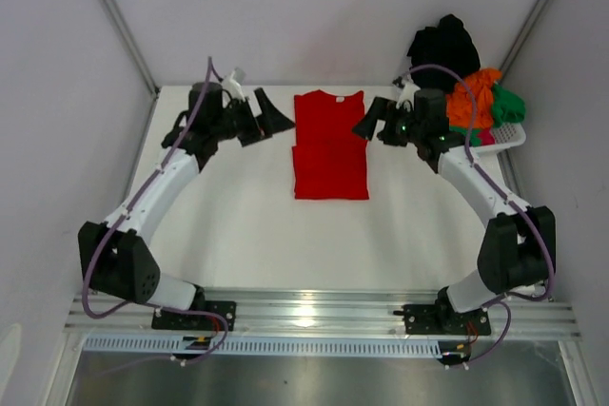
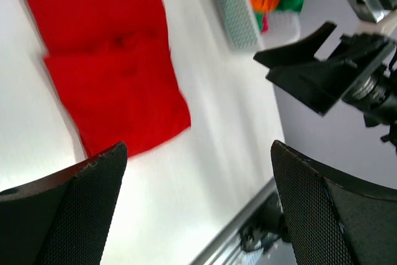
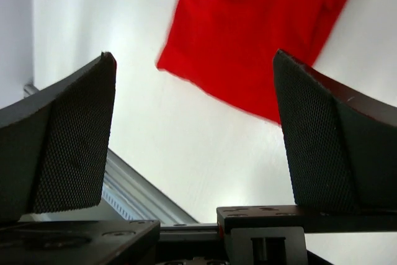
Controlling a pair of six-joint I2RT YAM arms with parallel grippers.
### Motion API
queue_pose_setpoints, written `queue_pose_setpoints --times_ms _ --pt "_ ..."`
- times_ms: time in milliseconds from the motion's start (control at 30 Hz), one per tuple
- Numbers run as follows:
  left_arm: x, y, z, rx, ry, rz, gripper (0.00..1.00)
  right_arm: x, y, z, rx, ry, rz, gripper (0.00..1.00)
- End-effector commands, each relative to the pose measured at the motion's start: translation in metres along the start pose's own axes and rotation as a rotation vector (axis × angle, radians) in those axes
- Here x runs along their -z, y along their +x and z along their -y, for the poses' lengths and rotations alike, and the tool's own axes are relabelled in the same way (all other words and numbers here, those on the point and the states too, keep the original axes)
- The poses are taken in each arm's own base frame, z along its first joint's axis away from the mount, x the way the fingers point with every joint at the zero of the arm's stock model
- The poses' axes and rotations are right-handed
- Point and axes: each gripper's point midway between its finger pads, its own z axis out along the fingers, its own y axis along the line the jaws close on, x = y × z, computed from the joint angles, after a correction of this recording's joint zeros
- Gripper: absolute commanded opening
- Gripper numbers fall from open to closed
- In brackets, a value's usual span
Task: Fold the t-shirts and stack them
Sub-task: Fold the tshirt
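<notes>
Top camera first: the red shirt [image 1: 330,145] lies flat mid-worktop [image 1: 238,235], already narrowed into a long strip with a crease across it, collar at the far end. The left gripper [image 1: 267,117] sits just off its far left edge and the right gripper [image 1: 373,120] just off the far right edge. Both are spread wide with nothing in them. The black shirt [image 1: 443,45], orange shirt [image 1: 473,97] and green shirt [image 1: 508,105] are heaped at the white basket [image 1: 512,137] in the far right corner.

Left wrist cam: fingers wide apart and empty, red cloth ahead on the worktop, a bit blurry.

Right wrist cam: same deal, wide open and empty, with a red corner showing between the fingers.

My worry is that if either gripper pinches only the top layer, the strip peels open. Uneven grabs would also skew the next fold
</notes>
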Motion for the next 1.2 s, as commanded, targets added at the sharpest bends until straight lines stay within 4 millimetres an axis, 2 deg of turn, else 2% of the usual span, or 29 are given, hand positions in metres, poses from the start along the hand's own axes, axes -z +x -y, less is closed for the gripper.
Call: queue_pose_setpoints --times_ms 0,33,67,100,133,167,200,267,433,567,667,733,900,967,1167 --pt "-0.021 0.086 -0.044 0.062 -0.091 -0.18 1.0 0.005 0.089 0.052 -0.06 0.167 -0.195 0.99" --pt "-0.021 0.104 -0.053 0.08 -0.115 -0.205 1.0 0.007 0.096 0.054 -0.069 0.168 -0.194 0.99" --pt "-0.024 0.119 -0.052 0.074 -0.102 -0.221 0.99 0.009 0.104 0.056 -0.073 0.174 -0.2 0.97" --pt "-0.025 0.127 -0.052 0.092 -0.102 -0.226 0.99 0.016 0.121 0.064 -0.085 0.198 -0.213 0.97" --pt "-0.025 0.144 -0.063 0.11 -0.129 -0.246 0.99 0.016 0.124 0.065 -0.093 0.198 -0.203 0.96" --pt "-0.028 0.147 -0.06 0.101 -0.115 -0.238 0.98 0.018 0.13 0.069 -0.096 0.211 -0.204 0.96" --pt "-0.03 0.151 -0.063 0.109 -0.118 -0.24 0.97 0.02 0.143 0.075 -0.107 0.223 -0.223 0.95" --pt "-0.033 0.159 -0.076 0.119 -0.153 -0.246 0.96 0.018 0.15 0.079 -0.108 0.224 -0.226 0.95" --pt "-0.041 0.167 -0.094 0.119 -0.198 -0.253 0.9 0.0 0.174 0.099 -0.128 0.247 -0.275 0.89" --pt "-0.056 0.176 -0.11 0.157 -0.219 -0.268 0.86 -0.016 0.191 0.106 -0.171 0.228 -0.322 0.81" --pt "-0.066 0.188 -0.119 0.198 -0.224 -0.299 0.8 -0.027 0.194 0.106 -0.179 0.217 -0.321 0.79" --pt "-0.07 0.194 -0.125 0.216 -0.239 -0.314 0.76 -0.028 0.195 0.107 -0.186 0.221 -0.318 0.78" --pt "-0.073 0.199 -0.133 0.227 -0.261 -0.326 0.74 -0.031 0.199 0.106 -0.203 0.218 -0.327 0.71" --pt "-0.08 0.196 -0.134 0.226 -0.243 -0.312 0.73 -0.03 0.204 0.106 -0.214 0.225 -0.339 0.69" --pt "-0.085 0.205 -0.139 0.256 -0.24 -0.33 0.7 -0.017 0.223 0.105 -0.23 0.245 -0.387 0.68"
